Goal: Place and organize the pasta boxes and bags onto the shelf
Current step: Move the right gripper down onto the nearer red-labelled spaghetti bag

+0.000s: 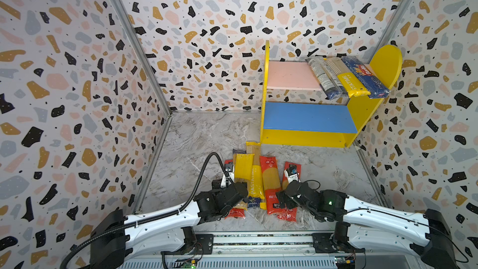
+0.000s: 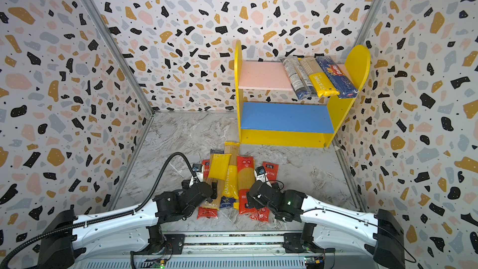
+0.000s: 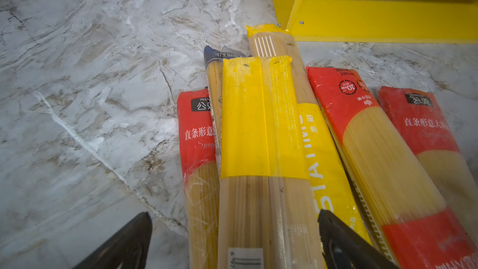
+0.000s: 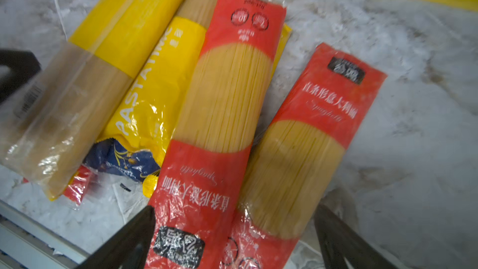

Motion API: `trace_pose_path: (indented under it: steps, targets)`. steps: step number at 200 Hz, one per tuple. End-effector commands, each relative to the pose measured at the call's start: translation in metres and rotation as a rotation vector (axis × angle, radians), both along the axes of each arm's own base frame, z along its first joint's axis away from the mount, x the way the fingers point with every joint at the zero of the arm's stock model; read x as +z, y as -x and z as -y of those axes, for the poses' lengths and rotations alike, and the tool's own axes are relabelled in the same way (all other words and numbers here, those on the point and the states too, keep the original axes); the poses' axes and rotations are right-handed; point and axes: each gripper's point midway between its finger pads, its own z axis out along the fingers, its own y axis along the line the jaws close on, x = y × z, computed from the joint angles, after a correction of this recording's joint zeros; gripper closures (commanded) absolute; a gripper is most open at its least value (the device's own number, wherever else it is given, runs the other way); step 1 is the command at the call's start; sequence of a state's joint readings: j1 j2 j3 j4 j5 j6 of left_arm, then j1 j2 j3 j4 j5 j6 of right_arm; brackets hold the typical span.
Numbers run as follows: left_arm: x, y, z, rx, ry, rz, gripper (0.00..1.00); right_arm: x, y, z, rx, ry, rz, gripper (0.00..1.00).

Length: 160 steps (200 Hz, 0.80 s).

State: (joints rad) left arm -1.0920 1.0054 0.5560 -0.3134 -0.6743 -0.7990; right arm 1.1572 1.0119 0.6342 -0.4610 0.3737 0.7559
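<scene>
A grey-white marble-patterned tabletop forms the floor of the booth. Three walls around it carry a speckled pattern of black, ochre, pink and grey patches, joined at the corners by metal strips.

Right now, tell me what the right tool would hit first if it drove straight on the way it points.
The right tool, open, would likely meet the red spaghetti pack with round badges first, or the red pack beside it; depth is unclear.

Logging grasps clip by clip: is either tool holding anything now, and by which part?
Nothing is held: left tool and right tool both stand open over the spaghetti packs.
</scene>
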Motion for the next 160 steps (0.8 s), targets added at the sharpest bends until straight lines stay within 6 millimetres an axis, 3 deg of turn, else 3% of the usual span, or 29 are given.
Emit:
trace_pose_path:
  steps: [1,47,109,160]
  targets:
    - [0.016,-0.003,-0.003,0.020,0.024,0.046,0.00,-0.002,0.002,-0.023,0.006,-0.094,-0.032,0.04]
    - [0.028,0.000,-0.012,0.029,0.052,0.079,0.00,-0.023,0.004,-0.046,0.049,-0.095,-0.083,0.03]
    - [0.046,-0.001,-0.015,0.018,0.059,0.121,0.00,-0.052,0.008,-0.060,0.061,-0.064,-0.150,0.04]
    - [0.086,-0.005,-0.012,-0.007,0.070,0.192,0.00,-0.071,0.006,-0.063,0.057,-0.015,-0.186,0.11]
